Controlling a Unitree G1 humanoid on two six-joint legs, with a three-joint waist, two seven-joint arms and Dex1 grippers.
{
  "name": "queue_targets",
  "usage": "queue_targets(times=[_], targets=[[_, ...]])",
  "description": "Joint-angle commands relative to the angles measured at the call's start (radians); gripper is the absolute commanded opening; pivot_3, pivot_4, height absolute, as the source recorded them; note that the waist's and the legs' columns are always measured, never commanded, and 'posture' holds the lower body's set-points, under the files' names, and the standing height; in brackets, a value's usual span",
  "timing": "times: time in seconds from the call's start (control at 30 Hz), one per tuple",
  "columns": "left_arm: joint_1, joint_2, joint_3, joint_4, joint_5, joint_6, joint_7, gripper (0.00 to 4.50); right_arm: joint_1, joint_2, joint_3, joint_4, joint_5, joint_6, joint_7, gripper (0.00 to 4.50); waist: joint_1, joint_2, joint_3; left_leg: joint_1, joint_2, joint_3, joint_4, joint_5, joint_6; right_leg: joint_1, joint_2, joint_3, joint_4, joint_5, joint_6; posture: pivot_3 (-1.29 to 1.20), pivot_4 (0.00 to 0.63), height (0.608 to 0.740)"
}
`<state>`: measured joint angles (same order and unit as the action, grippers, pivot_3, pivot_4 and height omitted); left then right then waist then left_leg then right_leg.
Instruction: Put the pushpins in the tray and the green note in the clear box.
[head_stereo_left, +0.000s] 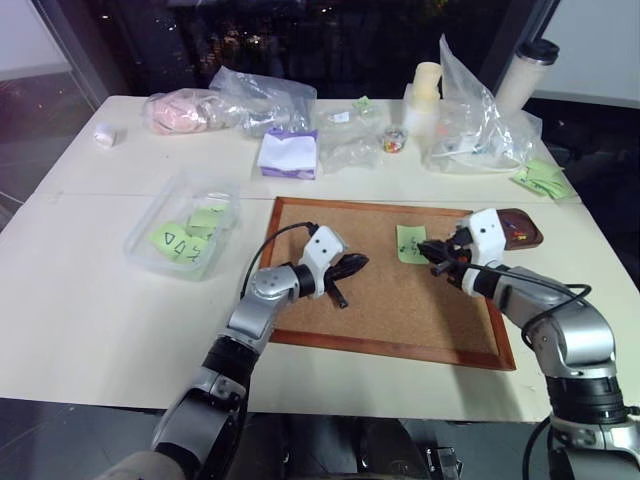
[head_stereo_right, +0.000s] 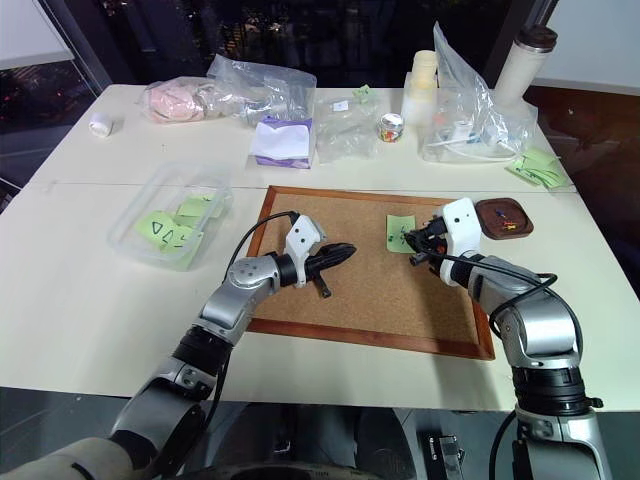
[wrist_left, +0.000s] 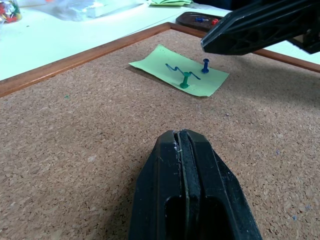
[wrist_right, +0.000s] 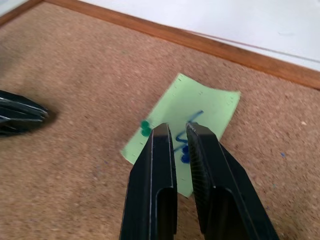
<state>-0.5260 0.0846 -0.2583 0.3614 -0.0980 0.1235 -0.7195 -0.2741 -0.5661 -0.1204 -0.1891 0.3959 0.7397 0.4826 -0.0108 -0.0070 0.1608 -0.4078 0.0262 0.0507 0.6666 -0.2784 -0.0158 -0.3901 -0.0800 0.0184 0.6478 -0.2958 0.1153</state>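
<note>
Right wrist view, green note (wrist_right: 187, 127): flat on the corkboard (wrist_right: 75, 165), just under the right gripper (wrist_right: 178, 132) tips.
Pushpins: green pushpin (wrist_right: 145, 128) beside the fingers, blue pushpin (wrist_left: 205, 65) below them.
Right gripper: narrowed to a slit above the blue pushpin; not holding it.
Left gripper (wrist_left: 181, 135): clenched, empty, near.
Tray (head_stereo_left: 520, 228): beside the corkboard.

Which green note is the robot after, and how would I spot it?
Find the corkboard in the middle of the table. The green note lies flat near its far right edge, held by a green pin and a blue pin; the other green notes sit in the clear box and at the back right of the table.
</note>
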Motion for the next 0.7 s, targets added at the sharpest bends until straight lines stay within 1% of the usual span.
queue_targets(times=[0.03, 0.3, 0.6, 0.67, 0.7], targets=[[0.014, 0.013, 0.0, 0.018, 0.013, 0.017, 0.003, 0.0, -0.011, 0.006, 0.004, 0.006, -0.014, -0.037, 0.011, 0.52, 0.0, 0.0, 0.0, 0.0, 0.0, 0.0, 0.0, 0.0, 0.0, 0.0, 0.0, 0.0, 0.0, 0.0, 0.0, 0.0, 0.15, 0.74], [0.022, 0.014, -0.001, 0.009, 0.013, 0.02, 0.007, 0.0, -0.011, 0.019, 0.014, 0.029, -0.025, -0.054, 0.019, 0.52, 0.0, 0.0, 0.0, 0.0, 0.0, 0.0, 0.0, 0.0, 0.0, 0.0, 0.0, 0.0, 0.0, 0.0, 0.0, 0.0, 0.15, 0.74], [0.016, 0.013, 0.0, 0.016, 0.013, 0.017, 0.009, 0.0, -0.027, 0.028, 0.042, 0.095, -0.071, -0.077, 0.018, 0.52, -0.001, 0.0, 0.0, 0.0, 0.0, 0.0, 0.0, 0.0, 0.0, 0.0, 0.0, 0.0, 0.0, 0.0, 0.0, 0.0, 0.15, 0.74], [0.019, 0.014, 0.0, 0.011, 0.013, 0.019, 0.009, 0.0, -0.027, 0.035, 0.033, 0.092, -0.068, -0.084, 0.019, 0.0, -0.001, 0.0, 0.0, 0.0, 0.0, 0.0, 0.0, 0.0, 0.0, 0.0, 0.0, 0.0, 0.0, 0.0, 0.0, 0.0, 0.15, 0.74], [0.02, 0.014, 0.0, 0.009, 0.013, 0.019, 0.009, 0.0, -0.028, 0.037, 0.03, 0.09, -0.068, -0.086, 0.019, 0.0, -0.001, 0.0, 0.0, 0.0, 0.0, 0.0, 0.0, 0.0, 0.0, 0.0, 0.0, 0.0, 0.0, 0.0, 0.0, 0.0, 0.15, 0.74]])
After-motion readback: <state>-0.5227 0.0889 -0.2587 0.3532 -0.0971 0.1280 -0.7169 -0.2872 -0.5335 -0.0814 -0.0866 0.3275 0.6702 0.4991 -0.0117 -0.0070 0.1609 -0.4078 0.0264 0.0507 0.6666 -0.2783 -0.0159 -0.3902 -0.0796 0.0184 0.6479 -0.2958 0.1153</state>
